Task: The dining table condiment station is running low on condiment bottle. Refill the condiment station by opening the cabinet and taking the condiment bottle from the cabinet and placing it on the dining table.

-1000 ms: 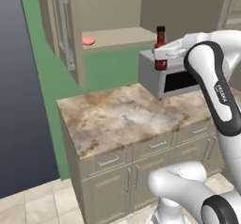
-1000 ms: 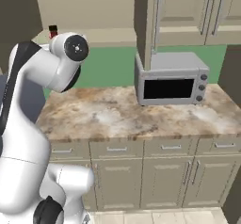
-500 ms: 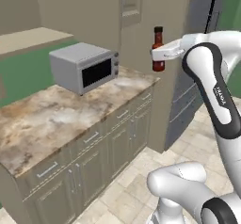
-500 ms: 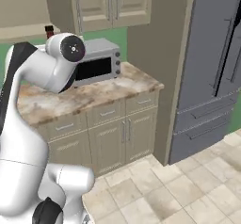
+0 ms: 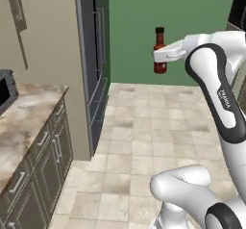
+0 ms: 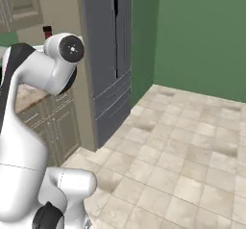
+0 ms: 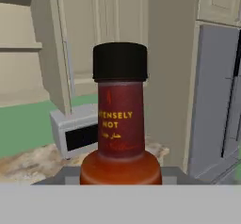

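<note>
My gripper (image 5: 161, 56) is held high in the air over the tiled floor, shut on the condiment bottle (image 5: 160, 50). The red-brown bottle with its black cap stands upright in the grip. In the hand view the condiment bottle (image 7: 120, 124) sits close up, its label reading "hot". In the right base view its black cap (image 6: 47, 30) peeks out behind my arm. The beige cabinet (image 7: 28, 44) stands open far behind the bottle, its shelf visible; a cabinet door with a silver handle (image 5: 17, 11) shows at top left. The dining table is out of view.
A tall grey refrigerator (image 5: 96, 59) stands left of the gripper, beside a marble counter (image 5: 24, 122) on low drawer cabinets. A microwave (image 7: 75, 133) sits on that counter. Open tiled floor (image 6: 192, 146) stretches to a green wall (image 5: 144, 26).
The whole picture has swung as the base turned: counter and microwave slid left, refrigerator and green wall came into view. The bottle stays in the gripper.
</note>
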Robot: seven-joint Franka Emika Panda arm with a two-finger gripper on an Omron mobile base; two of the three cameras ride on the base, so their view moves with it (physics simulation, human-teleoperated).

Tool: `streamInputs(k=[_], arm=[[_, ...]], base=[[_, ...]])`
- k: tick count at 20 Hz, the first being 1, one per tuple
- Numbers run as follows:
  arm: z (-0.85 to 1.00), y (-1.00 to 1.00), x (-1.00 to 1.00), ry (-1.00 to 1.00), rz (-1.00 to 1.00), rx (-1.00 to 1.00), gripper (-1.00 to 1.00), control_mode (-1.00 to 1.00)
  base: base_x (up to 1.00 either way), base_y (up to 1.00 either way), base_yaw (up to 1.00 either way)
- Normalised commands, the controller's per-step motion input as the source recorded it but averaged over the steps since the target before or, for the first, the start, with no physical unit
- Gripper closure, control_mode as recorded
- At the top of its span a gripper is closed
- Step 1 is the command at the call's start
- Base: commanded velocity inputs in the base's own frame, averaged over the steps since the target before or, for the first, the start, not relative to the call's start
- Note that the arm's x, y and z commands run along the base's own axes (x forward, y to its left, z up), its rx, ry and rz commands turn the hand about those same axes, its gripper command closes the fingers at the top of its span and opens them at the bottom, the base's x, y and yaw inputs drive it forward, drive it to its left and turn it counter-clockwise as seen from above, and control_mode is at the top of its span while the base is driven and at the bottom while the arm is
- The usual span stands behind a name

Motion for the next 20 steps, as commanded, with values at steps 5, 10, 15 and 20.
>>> streamInputs(k=[5, 10, 15, 20], arm=[[0.0, 0.0, 0.0, 0.0, 0.0, 0.0, 1.0, 1.0], [0.0, 0.0, 0.0, 0.0, 0.0, 0.0, 1.0, 1.0], [0.0, 0.0, 0.0, 0.0, 0.0, 0.0, 1.0, 1.0], [0.0, 0.0, 0.0, 0.0, 0.0, 0.0, 1.0, 1.0]], base=[[-0.05, 0.06, -0.97], [-0.21, 0.12, -0.84], [-0.16, 0.11, -0.81], [0.0, 0.09, -0.56]])
